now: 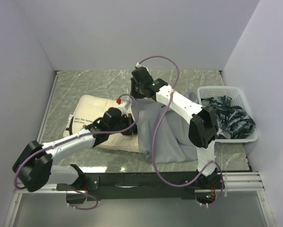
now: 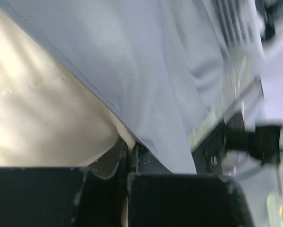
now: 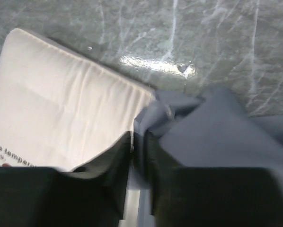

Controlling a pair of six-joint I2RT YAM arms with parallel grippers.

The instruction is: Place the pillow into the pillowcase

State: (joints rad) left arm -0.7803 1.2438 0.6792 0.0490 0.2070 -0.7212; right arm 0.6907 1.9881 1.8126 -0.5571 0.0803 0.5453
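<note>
The cream pillow lies at centre left, its lettered end to the left. Its right end sits under the edge of the grey pillowcase. My left gripper is at that edge. In the left wrist view its fingers are shut at the seam where the pillow meets the pillowcase, with a cream sliver between them. My right gripper is at the pillowcase's far corner. In the right wrist view it is slightly open around a bunched fold of pillowcase beside the pillow.
A white basket holding dark patterned cloth stands at the right, touching the pillowcase. White walls close in the marble table on three sides. A black rail runs along the near edge.
</note>
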